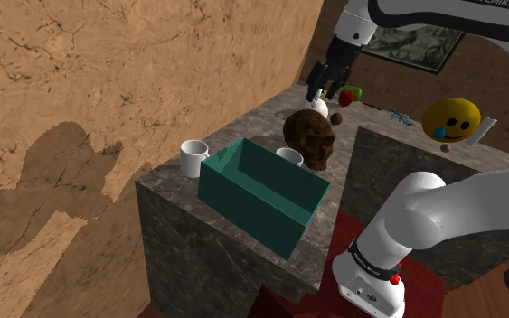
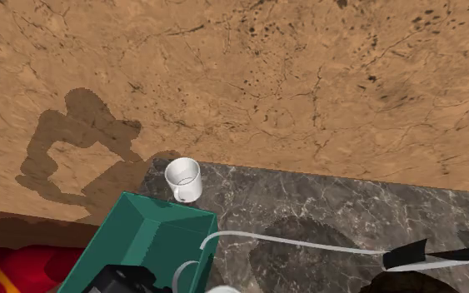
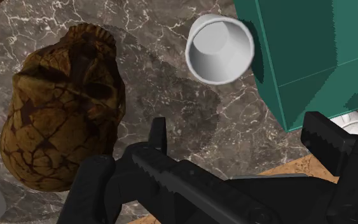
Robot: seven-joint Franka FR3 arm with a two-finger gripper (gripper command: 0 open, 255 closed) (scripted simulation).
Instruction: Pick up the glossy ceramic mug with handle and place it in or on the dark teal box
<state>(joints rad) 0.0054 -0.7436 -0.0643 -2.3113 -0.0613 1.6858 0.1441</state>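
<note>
Standing upright with its mouth up, the white mug [image 1: 193, 157] sits at the counter's [image 2: 349, 208] corner by the wall [image 2: 266, 75], just beside the teal box [image 1: 261, 194]; its handle is hard to make out. The gripper [image 1: 319, 88] hangs open near the brown skull [image 1: 309, 137], gripping nothing.

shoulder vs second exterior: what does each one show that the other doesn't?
Shoulder, not second exterior: the yellow emoji ball, the red and green fruit, the framed picture. Second exterior, not shoulder: a red and yellow shape below the counter; I can't tell what it is. Both: the white mug, teal box, marble counter, arm's shadow on the wall.
</note>
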